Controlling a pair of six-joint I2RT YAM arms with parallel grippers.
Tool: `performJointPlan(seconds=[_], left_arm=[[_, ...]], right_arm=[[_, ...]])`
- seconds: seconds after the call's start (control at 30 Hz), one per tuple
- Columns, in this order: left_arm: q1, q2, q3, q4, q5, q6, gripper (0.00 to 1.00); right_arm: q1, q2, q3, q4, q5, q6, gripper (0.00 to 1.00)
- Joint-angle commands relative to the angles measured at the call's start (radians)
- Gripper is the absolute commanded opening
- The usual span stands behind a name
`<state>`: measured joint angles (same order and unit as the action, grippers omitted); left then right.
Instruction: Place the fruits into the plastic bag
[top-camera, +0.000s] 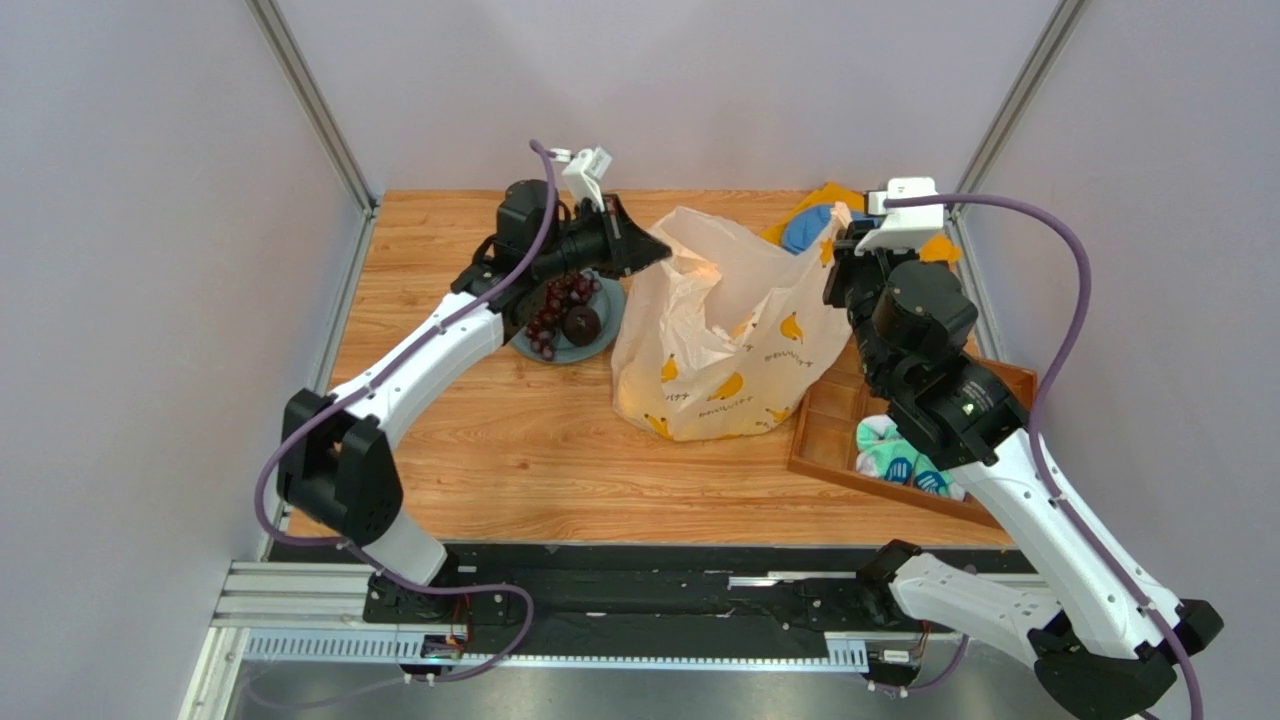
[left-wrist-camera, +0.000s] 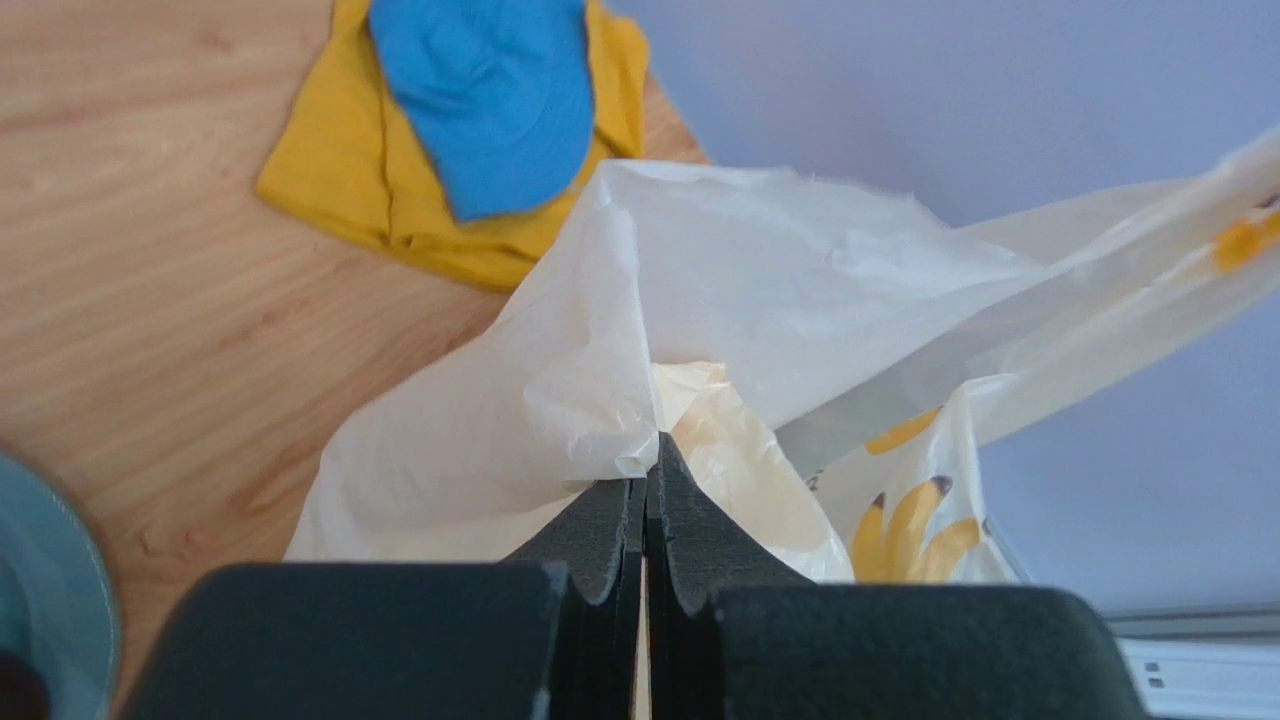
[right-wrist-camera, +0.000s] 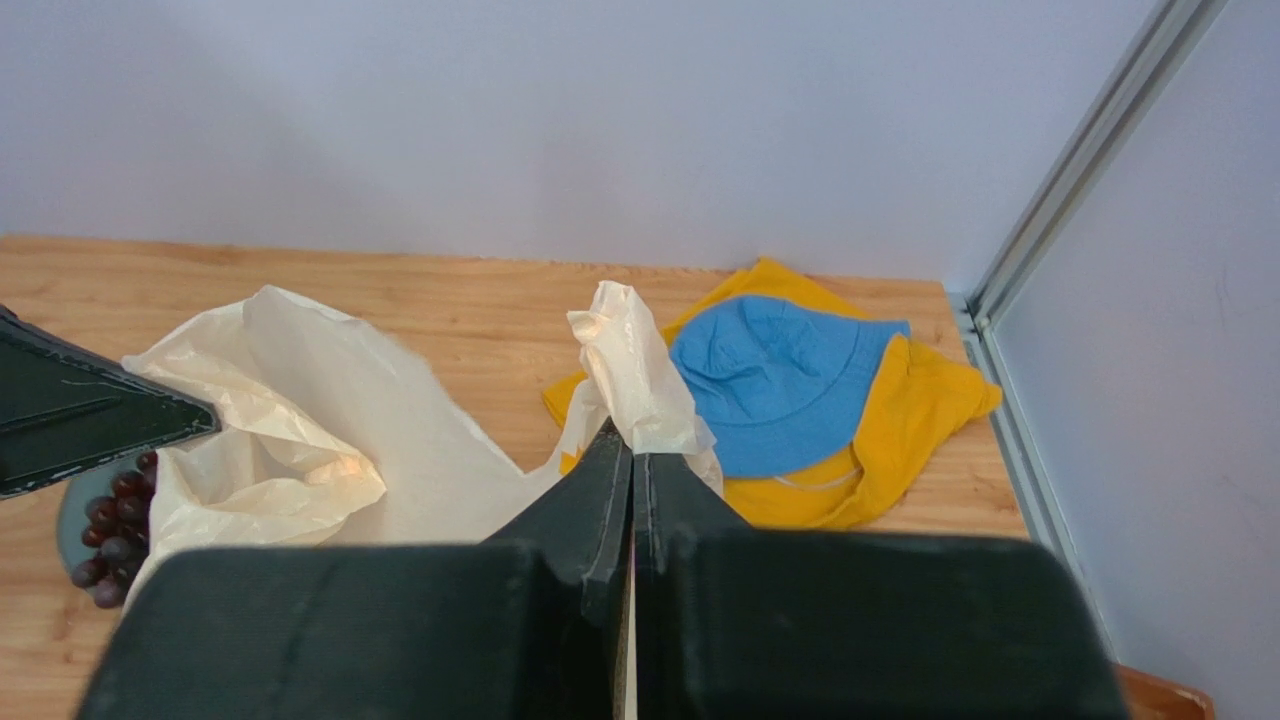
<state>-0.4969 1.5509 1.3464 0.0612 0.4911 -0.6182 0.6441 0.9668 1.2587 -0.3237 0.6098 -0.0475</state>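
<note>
The plastic bag (top-camera: 729, 338), pale and crinkly with banana prints, stands mid-table, held up between both arms. My left gripper (top-camera: 664, 258) is shut on its left top edge, and the film is pinched at the jaw tips (left-wrist-camera: 649, 450). My right gripper (top-camera: 837, 245) is shut on the bag's right handle loop (right-wrist-camera: 631, 360), which sticks up from the closed tips (right-wrist-camera: 631, 443). A bunch of dark grapes (top-camera: 556, 308) and a dark round fruit (top-camera: 583, 326) lie on the grey-blue plate (top-camera: 601, 350), left of the bag and under my left wrist. In the right wrist view the grapes (right-wrist-camera: 113, 540) show at the left edge.
A blue hat (right-wrist-camera: 781, 375) lies on a yellow-orange cloth (right-wrist-camera: 917, 405) at the back right, behind the bag. A wooden tray (top-camera: 834, 443) holding white-and-teal items (top-camera: 902, 458) sits to the bag's right, below my right arm. Grey walls enclose the table on three sides.
</note>
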Motion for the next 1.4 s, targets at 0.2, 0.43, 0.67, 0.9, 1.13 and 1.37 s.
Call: performJointPlan(seconds=[0.2,0.43,0.67,0.9,1.13,1.37], left_arm=[[0.003,0.014,0.034,-0.057,0.063,0.133,0.00],[0.003,-0.047,0.065,-0.190,0.012,0.208,0.81],[0.030,-0.231,-0.007,-0.267,-0.232,0.331,0.98],[0.191,-0.307,-0.139,-0.319,-0.377,0.328,0.98],[0.314,-0.200,-0.185,-0.415,-0.474,0.362,0.90],[0.317,-0.016,-0.150,-0.422,-0.444,0.383,0.68]], right_arm=[[-0.024,-0.020,-0.047,0.008,-0.010,0.041,0.00],[-0.024,-0.036,-0.045,-0.009,-0.056,0.086,0.00],[-0.024,-0.060,-0.065,-0.012,-0.077,0.101,0.00],[-0.024,-0.077,-0.076,-0.012,-0.090,0.106,0.00],[-0.026,-0.088,-0.085,-0.009,-0.099,0.106,0.00],[-0.024,-0.091,-0.096,-0.003,-0.104,0.106,0.00]])
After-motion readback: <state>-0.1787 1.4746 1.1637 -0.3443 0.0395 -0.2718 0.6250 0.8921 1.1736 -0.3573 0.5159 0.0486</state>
